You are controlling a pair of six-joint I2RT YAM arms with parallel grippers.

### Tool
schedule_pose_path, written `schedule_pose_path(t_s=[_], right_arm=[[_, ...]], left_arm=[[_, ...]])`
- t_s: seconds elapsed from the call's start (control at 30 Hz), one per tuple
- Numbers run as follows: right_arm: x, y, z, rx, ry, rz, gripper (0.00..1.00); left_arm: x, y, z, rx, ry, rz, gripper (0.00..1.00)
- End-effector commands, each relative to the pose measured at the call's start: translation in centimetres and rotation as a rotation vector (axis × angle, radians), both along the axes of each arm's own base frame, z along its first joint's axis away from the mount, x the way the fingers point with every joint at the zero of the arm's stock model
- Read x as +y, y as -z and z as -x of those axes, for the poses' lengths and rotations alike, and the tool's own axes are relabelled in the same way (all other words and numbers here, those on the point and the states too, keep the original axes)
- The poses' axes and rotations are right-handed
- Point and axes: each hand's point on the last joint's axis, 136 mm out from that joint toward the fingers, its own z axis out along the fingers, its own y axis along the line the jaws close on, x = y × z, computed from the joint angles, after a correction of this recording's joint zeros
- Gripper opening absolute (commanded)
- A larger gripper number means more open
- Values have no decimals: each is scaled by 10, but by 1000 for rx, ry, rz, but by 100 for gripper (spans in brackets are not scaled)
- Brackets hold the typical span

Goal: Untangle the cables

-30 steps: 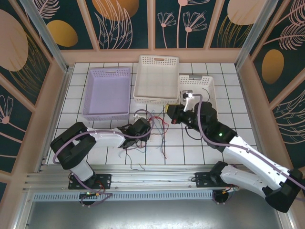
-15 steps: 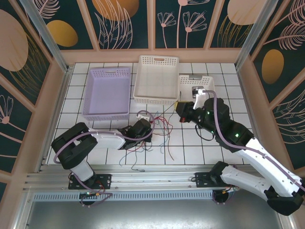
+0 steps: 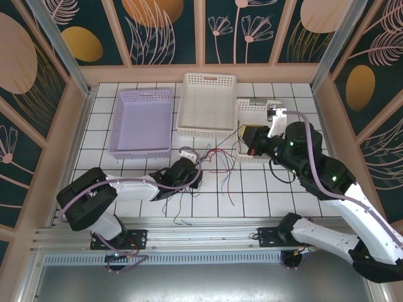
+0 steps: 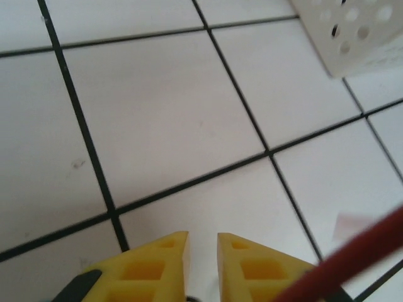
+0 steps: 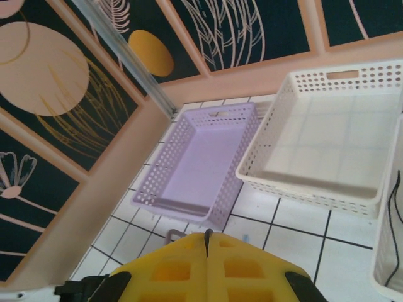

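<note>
A loose bundle of thin red, blue and dark cables [image 3: 217, 165] lies spread over the white tiles between the two arms. My left gripper [image 3: 194, 176] sits low at the bundle's left end. In the left wrist view its yellow fingers [image 4: 203, 242] stand a narrow gap apart with nothing between the tips, and a blurred red cable [image 4: 362, 251] crosses the right finger. My right gripper [image 3: 245, 141] is lifted in front of the small white basket. Its jaws [image 5: 207, 236] are pressed together on a dark strand, and red and blue strands trail from it toward the left gripper.
A lilac basket [image 3: 141, 123] stands at the back left, a large white basket [image 3: 208, 104] at the back middle, and a small white basket [image 3: 259, 119] beside it with a black cable [image 5: 391, 220] inside. A basket corner [image 4: 346, 31] lies close ahead of the left gripper.
My right gripper has risen and moved right toward the small white basket, drawing the strands out. The left gripper's jaws have narrowed, and it has stayed nearly in place.
</note>
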Motion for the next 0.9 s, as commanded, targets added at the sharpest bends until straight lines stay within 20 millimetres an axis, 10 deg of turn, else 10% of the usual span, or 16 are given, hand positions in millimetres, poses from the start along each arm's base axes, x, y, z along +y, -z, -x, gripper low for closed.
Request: schedule_pose_path(t_s=[0.0,0.17,0.37,0.73,0.87], right_arm=[[-14,-83,7,-202,22,-180,0],[-11,-82,4,-193,24,-166,0],[-25,-93,1,-213,92,-168,0],[-55,-108,-3,-245,237,-195,0],[-48,-111,-1,-251,200,-199,0]], left_arm=[[36,29,21,87,-5,-124,20],[29,-4,27,23,44,-1,0],[31,-29,36,-15,76,63,1],[43,-44,45,-35,59,113,34],[44,-49,46,-49,61,137,19]])
